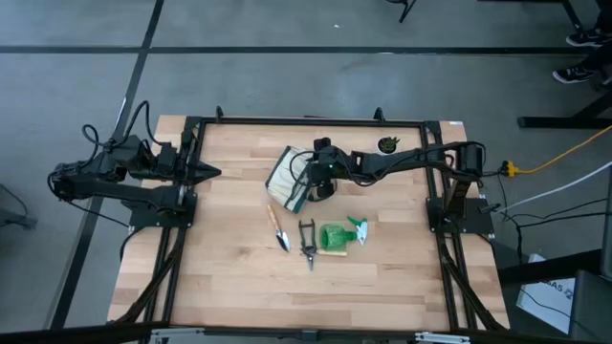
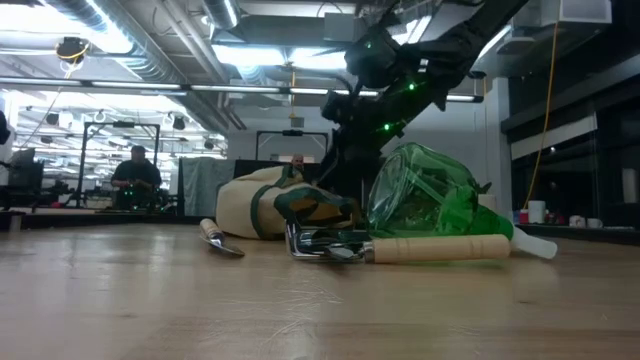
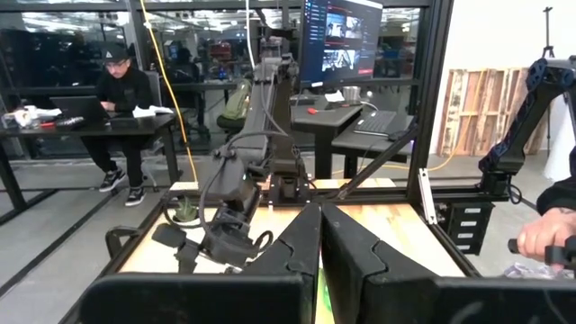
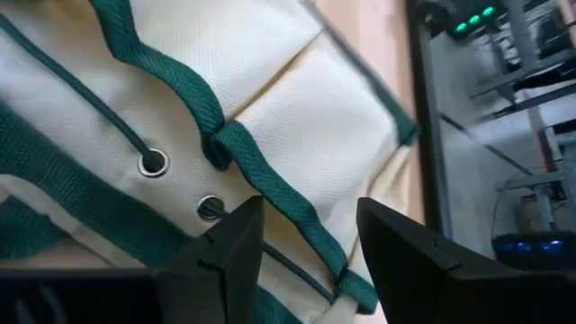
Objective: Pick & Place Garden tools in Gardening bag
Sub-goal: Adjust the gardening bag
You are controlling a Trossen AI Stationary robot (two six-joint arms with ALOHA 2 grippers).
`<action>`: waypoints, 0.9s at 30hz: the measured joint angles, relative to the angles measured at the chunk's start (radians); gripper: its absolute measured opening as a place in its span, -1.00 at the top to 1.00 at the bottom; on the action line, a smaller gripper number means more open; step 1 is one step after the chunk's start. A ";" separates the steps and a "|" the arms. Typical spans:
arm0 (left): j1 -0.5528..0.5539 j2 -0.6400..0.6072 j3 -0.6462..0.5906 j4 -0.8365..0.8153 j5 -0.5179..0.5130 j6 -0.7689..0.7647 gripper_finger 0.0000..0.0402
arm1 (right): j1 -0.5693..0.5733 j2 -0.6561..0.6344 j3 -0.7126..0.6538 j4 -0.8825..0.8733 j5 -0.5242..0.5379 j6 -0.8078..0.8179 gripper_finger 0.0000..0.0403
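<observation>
Right pincer working at the gardening bag, tools waiting on the counter

High view: right pincer (image 1: 318,182) is hovering over the gardening bag (image 1: 287,179), while the trowel (image 1: 278,227), shears (image 1: 307,243) and spray bottle (image 1: 339,236) are lying just in front of the bag; left pincer (image 1: 206,173) is parked at the counter's (image 1: 229,277) left edge. Low view: the bottle and a wooden-handled tool (image 2: 437,249) are sitting up close. Left wrist view: its own fingers are pressed together, holding nothing. Right wrist view: fingers are spread, released, straddling a green strap (image 4: 261,175). Looks like it's going for the strap to open the bag; next it needs to clench on it.
</observation>
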 joint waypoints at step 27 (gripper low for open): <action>0.000 0.000 0.000 0.000 0.000 0.000 0.97 | 0.002 0.028 0.080 -0.127 0.071 0.048 0.97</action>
